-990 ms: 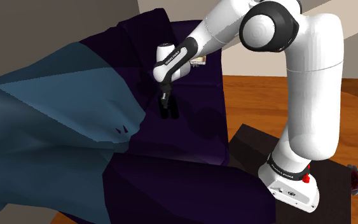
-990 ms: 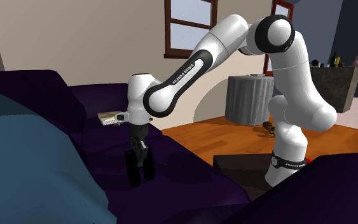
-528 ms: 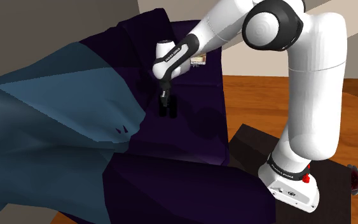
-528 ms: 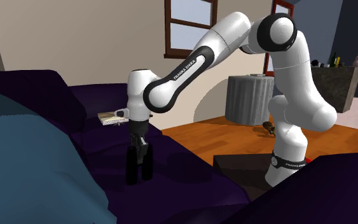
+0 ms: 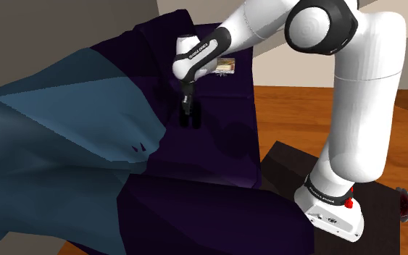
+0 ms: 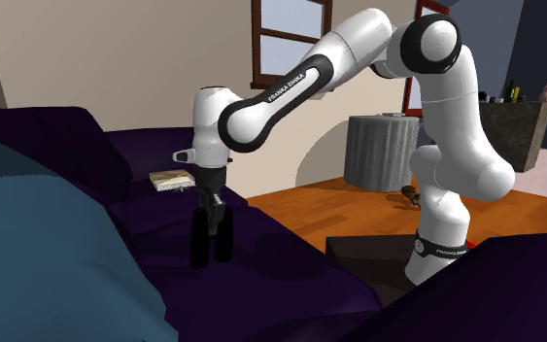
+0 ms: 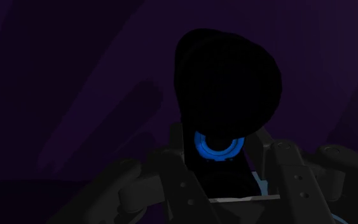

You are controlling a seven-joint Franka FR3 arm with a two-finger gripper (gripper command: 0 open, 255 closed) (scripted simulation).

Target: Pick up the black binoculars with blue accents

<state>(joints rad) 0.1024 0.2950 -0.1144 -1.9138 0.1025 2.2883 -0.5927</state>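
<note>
The gripper (image 6: 212,222), pinching the binoculars (image 7: 225,89), has risen slightly off the sofa (image 6: 281,264), so the lift looks underway.

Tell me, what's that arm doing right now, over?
Gripper shut on black binoculars. Binoculars hang over the purple sofa seat. Book behind, apart; nothing blocking.

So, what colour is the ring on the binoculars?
Blue ring on black binoculars; the wrist view shows it best.
</note>
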